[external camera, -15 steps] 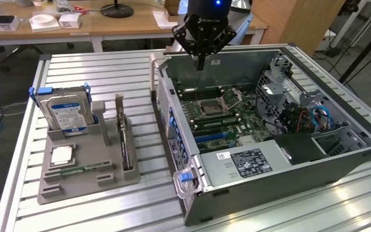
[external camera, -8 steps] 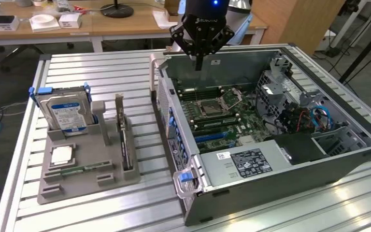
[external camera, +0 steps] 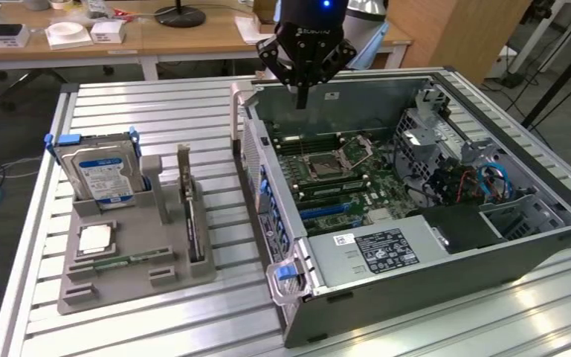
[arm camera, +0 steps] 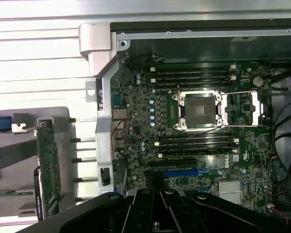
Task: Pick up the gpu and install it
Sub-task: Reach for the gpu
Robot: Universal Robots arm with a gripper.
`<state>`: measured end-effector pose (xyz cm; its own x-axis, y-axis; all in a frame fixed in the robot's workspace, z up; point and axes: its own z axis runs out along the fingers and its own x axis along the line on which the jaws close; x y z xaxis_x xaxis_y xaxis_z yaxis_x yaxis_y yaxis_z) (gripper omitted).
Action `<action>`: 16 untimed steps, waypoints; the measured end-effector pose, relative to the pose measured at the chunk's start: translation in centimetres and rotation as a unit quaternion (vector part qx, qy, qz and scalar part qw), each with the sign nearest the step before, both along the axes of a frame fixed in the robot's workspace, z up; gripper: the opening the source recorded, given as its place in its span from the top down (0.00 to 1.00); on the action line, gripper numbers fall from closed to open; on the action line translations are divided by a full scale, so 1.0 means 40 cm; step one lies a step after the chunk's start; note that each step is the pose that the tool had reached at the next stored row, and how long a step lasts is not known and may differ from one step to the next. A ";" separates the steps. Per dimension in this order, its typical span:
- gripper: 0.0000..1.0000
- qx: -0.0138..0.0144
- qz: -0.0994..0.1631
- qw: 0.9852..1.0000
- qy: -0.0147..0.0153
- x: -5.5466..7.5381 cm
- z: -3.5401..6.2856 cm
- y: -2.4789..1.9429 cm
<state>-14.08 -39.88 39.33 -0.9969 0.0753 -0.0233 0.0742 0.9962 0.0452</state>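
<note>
Bright glare on the slatted table [arm camera: 39, 58], computer case [arm camera: 203, 48] interior shadowed.

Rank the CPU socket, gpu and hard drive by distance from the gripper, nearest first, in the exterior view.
From the gripper, above the open case:
1. CPU socket: on the motherboard inside the case, just below the gripper.
2. gpu: standing upright in the grey holder, to the exterior view's left of the case.
3. hard drive: at the holder's far left.
</note>
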 end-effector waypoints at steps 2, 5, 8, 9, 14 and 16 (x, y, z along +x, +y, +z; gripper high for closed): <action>0.89 0.000 0.000 1.000 0.000 -0.003 0.000 0.000; 0.89 0.000 0.000 1.000 0.000 -0.009 0.000 0.000; 0.89 0.000 0.000 1.000 0.000 -0.014 0.000 0.000; 0.89 0.000 0.000 1.000 0.000 -0.015 0.000 0.000; 0.89 0.000 0.000 1.000 0.000 -0.024 0.000 0.000; 0.89 0.000 0.000 1.000 0.000 -0.028 0.000 0.000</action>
<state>-15.19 -39.89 39.33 -0.9969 0.0753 -0.0232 0.0742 0.9962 0.0451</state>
